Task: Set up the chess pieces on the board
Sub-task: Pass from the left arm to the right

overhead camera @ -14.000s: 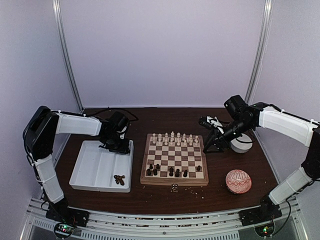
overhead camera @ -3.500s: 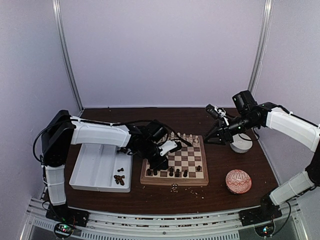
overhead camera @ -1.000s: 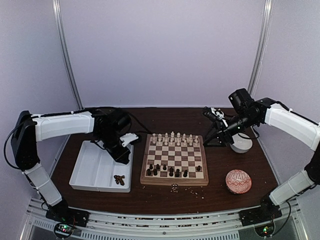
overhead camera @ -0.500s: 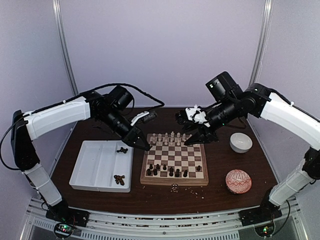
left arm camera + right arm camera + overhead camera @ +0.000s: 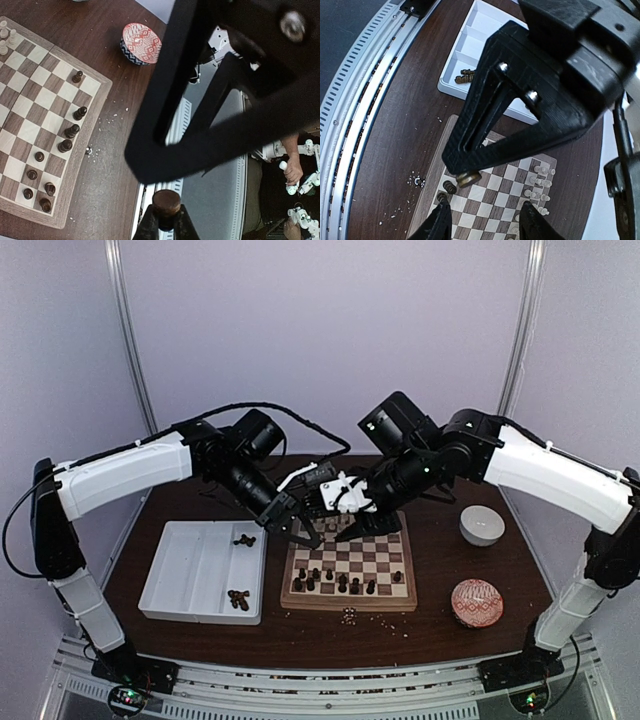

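Note:
The board [image 5: 372,562] lies at the table's middle, with dark chess pieces [image 5: 340,584] along its near rows. Cream pieces [image 5: 540,176] stand in the far rows, mostly hidden in the top view by the arms. My left gripper [image 5: 300,530] hangs over the board's left far corner, shut on a dark brown piece [image 5: 166,202], whose round base shows between the fingers. My right gripper [image 5: 346,512] hovers close beside it above the board, fingers [image 5: 440,220] open, nothing between them. In the right wrist view the held piece [image 5: 469,178] sits just ahead of my right fingertips.
A white divided tray [image 5: 190,575] left of the board holds more dark pieces [image 5: 238,598]. At the right stands a white bowl [image 5: 482,525], and nearer, a red patterned bowl [image 5: 477,602]. Pale crumbs [image 5: 349,616] lie by the board's near edge.
The left arm rose from the tray and swung right over the board's left side with a dark piece. The right arm swung left from the white bowl to meet it.

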`<state>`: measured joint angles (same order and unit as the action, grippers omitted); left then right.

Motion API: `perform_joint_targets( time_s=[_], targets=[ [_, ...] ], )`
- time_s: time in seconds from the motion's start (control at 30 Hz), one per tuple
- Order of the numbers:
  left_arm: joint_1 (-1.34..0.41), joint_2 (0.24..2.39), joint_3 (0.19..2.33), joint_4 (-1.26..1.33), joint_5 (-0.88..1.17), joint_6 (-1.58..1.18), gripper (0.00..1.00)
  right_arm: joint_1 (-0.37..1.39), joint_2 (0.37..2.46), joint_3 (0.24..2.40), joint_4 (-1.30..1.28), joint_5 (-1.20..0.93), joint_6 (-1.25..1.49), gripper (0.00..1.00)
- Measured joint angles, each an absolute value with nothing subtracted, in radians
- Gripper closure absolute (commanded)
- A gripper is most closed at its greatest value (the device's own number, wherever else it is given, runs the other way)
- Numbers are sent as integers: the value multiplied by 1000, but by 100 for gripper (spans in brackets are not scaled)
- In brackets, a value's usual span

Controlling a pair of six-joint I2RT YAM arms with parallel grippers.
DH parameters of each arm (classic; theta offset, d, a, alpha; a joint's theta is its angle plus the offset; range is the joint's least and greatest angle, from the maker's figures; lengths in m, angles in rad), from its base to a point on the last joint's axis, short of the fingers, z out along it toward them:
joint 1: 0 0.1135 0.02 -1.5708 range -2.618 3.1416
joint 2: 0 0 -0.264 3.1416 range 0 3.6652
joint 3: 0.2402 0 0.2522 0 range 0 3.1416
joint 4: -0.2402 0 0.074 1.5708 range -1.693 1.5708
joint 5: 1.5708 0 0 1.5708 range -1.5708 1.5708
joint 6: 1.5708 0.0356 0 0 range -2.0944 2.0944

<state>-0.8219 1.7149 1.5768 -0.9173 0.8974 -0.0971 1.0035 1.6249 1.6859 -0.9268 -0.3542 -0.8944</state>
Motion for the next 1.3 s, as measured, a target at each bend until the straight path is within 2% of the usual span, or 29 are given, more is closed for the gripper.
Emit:
perform_joint_targets(
  time_s=[0.3,0.67,0.83,1.03,1.3],
  targets=[
    [-833,1726,1584,-917,928,-102,98,1085,1660,1697,-937,-265,-928,58],
    [-833,1730,1584,-915,947,-104,97,1118,1663,1690,-932,-186,-943,77],
    [-833,1740,1584,-913,947,-114,88,1126,1662,1668,-912,-152,-938,85],
    [-833,1742,1586,-912,916,-125,81,1126,1653,1629,-872,-133,-912,88],
    [-809,1729,1586,-894,833,-141,79,1062,1597,1561,-852,-197,-835,89]
  ],
)
